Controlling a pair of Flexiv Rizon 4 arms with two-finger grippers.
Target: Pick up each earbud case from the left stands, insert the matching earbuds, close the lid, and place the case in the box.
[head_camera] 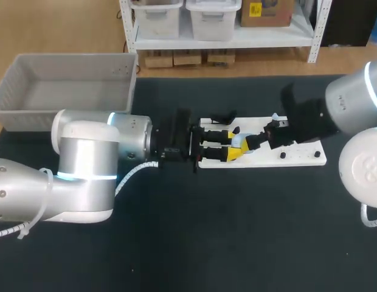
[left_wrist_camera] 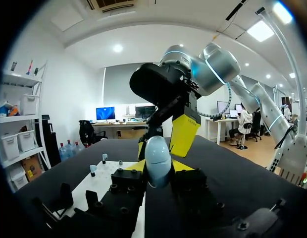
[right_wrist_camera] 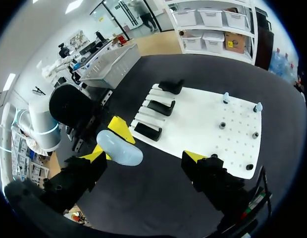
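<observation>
left gripper (left_wrist_camera: 159, 169) clenched on pale blue earbud case (left_wrist_camera: 158, 154), held above white stand board (head_camera: 301, 156) | right gripper (right_wrist_camera: 146, 156) released, one fingertip beside case | risk: lid-side push twists case loose, dropping it onto desk (head_camera: 237, 231)

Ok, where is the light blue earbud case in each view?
Head view: earbud case mid-table, against the white board, in the left gripper's fingers.
Left wrist view: earbud case between its own fingers, white board beside them.
Right wrist view: earbud case ahead of its fingers, beside the white board's edge.
Shared landmark: white board.
</observation>
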